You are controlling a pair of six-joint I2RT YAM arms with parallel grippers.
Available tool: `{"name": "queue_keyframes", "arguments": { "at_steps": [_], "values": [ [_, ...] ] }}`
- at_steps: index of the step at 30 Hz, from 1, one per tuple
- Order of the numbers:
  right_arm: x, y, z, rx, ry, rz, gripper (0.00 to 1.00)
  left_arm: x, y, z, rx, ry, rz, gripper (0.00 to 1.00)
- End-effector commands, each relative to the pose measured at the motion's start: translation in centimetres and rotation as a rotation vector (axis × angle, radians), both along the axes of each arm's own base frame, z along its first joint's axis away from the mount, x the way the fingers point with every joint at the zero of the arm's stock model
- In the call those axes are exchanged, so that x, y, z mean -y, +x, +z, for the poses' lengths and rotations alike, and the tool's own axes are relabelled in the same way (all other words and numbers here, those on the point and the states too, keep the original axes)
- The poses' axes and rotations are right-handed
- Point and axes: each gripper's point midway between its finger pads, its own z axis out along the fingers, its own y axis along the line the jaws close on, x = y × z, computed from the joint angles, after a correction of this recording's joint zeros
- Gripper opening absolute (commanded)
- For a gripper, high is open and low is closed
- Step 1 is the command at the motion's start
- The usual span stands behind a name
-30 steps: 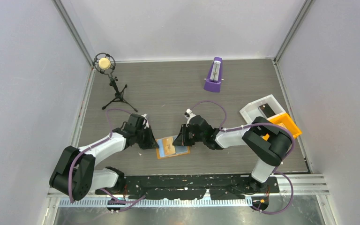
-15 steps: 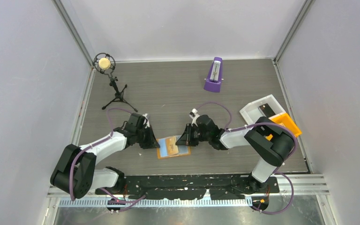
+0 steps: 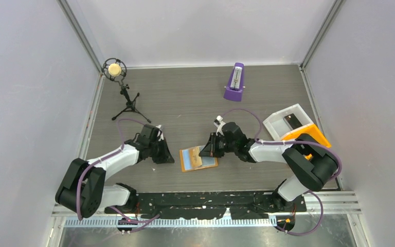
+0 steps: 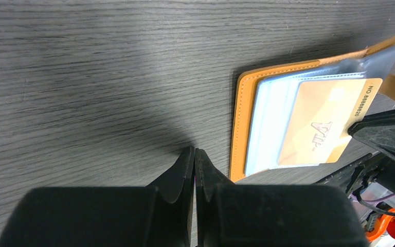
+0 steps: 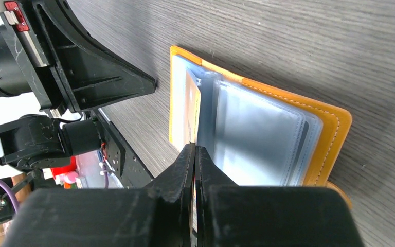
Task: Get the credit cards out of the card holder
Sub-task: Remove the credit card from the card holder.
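Observation:
The orange card holder (image 3: 198,158) lies open on the table between my arms, its clear pockets showing. A tan credit card marked VIP (image 4: 324,121) sticks partly out of its pockets. My right gripper (image 3: 205,150) is over the holder's middle. In the right wrist view the right gripper (image 5: 194,148) is shut on the edge of that tan card (image 5: 191,108), beside the holder's orange cover (image 5: 334,123). My left gripper (image 3: 171,158) is shut and empty. Its tips (image 4: 194,150) rest at the table just left of the holder's orange border (image 4: 241,118), apart from it.
A purple metronome (image 3: 234,82) stands at the back. A microphone on a tripod (image 3: 115,69) stands at the back left. A white bin (image 3: 288,121) and an orange bin (image 3: 313,136) sit at the right edge, behind my right arm.
My right gripper has pulled to the right, and the card holder and card slid right with it. The left gripper stayed put and now stands apart from the holder.

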Motion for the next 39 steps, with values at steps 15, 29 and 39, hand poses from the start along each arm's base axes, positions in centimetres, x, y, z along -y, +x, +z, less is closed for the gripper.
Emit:
{"name": "queue_keyframes", "arguments": {
  "at_steps": [15,29,39],
  "values": [
    [2.2,2.4,6.1,0.147,-0.082,-0.034,0.05,0.8,1.9,6.5,0.18,-0.054,-0.058,0.12],
    [2.6,2.1,5.9,0.11,-0.085,-0.021,0.05,3.9,2.4,8.5,0.183,-0.213,-0.111,0.2],
    [3.2,-0.4,9.0,0.187,0.016,0.237,0.05,6.2,1.6,13.5,0.274,-0.366,-0.238,0.43]
  ]
}}
